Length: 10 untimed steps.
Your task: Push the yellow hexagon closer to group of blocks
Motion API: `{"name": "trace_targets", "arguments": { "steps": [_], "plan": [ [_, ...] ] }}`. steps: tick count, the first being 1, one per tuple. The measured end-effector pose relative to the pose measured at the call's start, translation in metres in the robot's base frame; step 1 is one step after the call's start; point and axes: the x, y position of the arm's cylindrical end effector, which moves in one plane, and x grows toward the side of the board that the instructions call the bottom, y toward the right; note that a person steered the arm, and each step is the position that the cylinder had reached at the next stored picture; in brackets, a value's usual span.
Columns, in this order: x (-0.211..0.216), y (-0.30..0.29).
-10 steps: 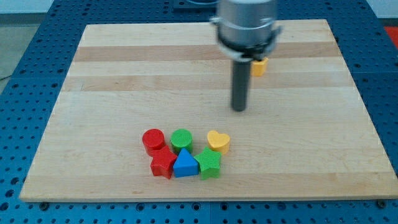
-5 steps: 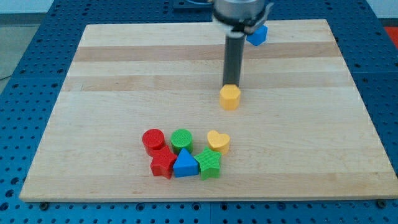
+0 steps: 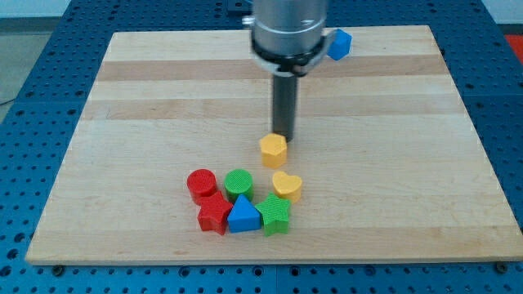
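The yellow hexagon (image 3: 274, 150) sits on the wooden board (image 3: 131, 106) near the middle, a short gap above the yellow heart (image 3: 287, 185). My tip (image 3: 283, 134) stands just above the hexagon on its upper right side, touching or nearly touching it. The group lies below: a red cylinder (image 3: 201, 184), a green cylinder (image 3: 239, 183), a red star-like block (image 3: 215, 215), a blue triangle (image 3: 243, 216) and a green star-like block (image 3: 275, 216), with the yellow heart at its right.
A blue block (image 3: 339, 44) sits alone near the board's top edge, right of the arm's grey body (image 3: 287, 33). A blue perforated table surrounds the board.
My tip has moved towards the group and to the left. The yellow hexagon has slid down-left with it, from the upper right of the board towards the group, now close above the yellow heart.
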Motion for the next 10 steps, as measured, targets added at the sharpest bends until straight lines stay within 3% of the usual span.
{"name": "trace_targets", "arguments": {
  "steps": [1,3,5,7,8,10],
  "plan": [
    [0.002,-0.016],
    [-0.012,0.057],
    [0.030,0.018],
    [0.004,0.021],
    [0.003,-0.009],
    [0.035,-0.030]
  ]
}}
